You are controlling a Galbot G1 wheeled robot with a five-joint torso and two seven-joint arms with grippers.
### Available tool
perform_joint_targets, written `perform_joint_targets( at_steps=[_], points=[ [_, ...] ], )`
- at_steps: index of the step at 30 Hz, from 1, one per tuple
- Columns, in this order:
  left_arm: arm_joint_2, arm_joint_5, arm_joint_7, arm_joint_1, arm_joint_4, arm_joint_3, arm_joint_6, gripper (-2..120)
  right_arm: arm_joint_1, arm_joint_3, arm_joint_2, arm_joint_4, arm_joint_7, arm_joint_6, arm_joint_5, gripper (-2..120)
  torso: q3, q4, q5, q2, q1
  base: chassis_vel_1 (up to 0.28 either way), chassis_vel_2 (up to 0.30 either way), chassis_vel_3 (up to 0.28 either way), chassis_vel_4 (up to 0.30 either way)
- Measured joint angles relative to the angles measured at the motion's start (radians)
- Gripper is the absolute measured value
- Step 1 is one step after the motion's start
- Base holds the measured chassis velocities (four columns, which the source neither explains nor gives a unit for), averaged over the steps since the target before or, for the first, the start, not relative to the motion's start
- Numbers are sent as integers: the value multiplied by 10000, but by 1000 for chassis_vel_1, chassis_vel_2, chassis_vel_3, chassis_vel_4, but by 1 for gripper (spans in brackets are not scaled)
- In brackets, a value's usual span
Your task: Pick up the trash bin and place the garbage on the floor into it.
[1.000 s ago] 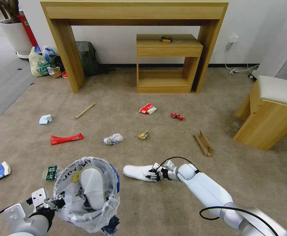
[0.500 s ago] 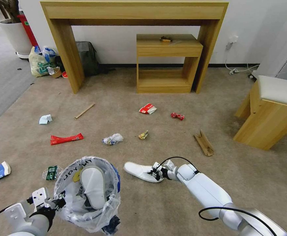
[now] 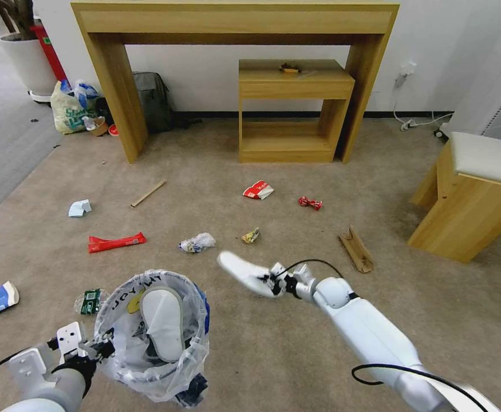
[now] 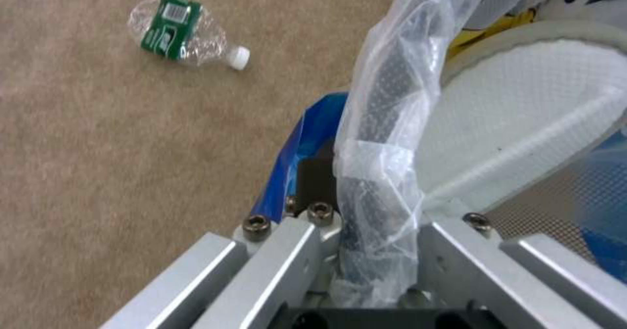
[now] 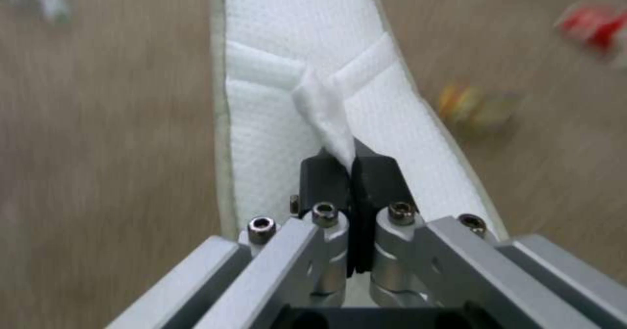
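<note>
The beige carpet [image 3: 296, 189] carries scattered litter around a crumpled white wrapper [image 3: 196, 243]: a red wrapper strip [image 3: 115, 242] to its left, a yellow scrap [image 3: 250, 236] just right, a red-white carton [image 3: 257, 190] beyond, a cardboard strip [image 3: 355, 250] far right, a green-label bottle [image 3: 90, 301] nearer the robot

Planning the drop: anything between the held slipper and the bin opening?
No visible obstacle. The right end effector holds the white slipper above bare carpet, right of the trash bin gripped by the left end effector. Another slipper already fills part of the opening.
</note>
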Motion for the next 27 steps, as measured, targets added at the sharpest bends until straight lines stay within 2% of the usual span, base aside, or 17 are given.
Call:
perform_joint_targets(
  at_steps=[3,5,6,8,12,15,19,23,27],
  points=[
    [243,-110,-128,-219,185,74,0,0,-19,532,-272,1466,8,-68,651,0,0,1,-1,0,0,0,0,0,0],
    [267,-110,-132,-243,211,93,0,0,11,585,-283,1674,8,-68,789,0,0,0,-1,0,0,0,0,0,0],
    [333,-110,-141,-287,259,149,-1,0,120,662,-302,2207,36,-158,1359,0,0,4,-1,0,0,0,0,0,0],
    [472,-123,-208,-379,324,231,0,0,221,617,-312,2916,274,-492,2288,0,0,4,-1,0,0,0,0,0,0],
    [640,-215,-339,-543,412,305,0,0,263,383,-206,3846,637,-822,3110,0,0,3,-2,0,0,0,0,0,0],
    [837,-365,-526,-754,510,418,0,0,73,-175,144,5121,1236,-1005,3723,0,0,4,-2,0,0,0,0,0,0],
    [879,-392,-593,-814,521,495,0,0,-250,-777,561,6076,1520,-1170,3861,0,-1,5,-2,0,0,0,0,0,0],
    [921,-392,-605,-818,564,546,0,0,-593,-1542,853,6656,1871,-1297,4032,0,-1,3,-3,0,0,0,0,0,0],
    [888,-377,-611,-843,570,621,0,0,-975,-2184,1119,6679,2102,-1310,3951,0,-1,4,-2,0,0,0,0,0,0]
  ],
)
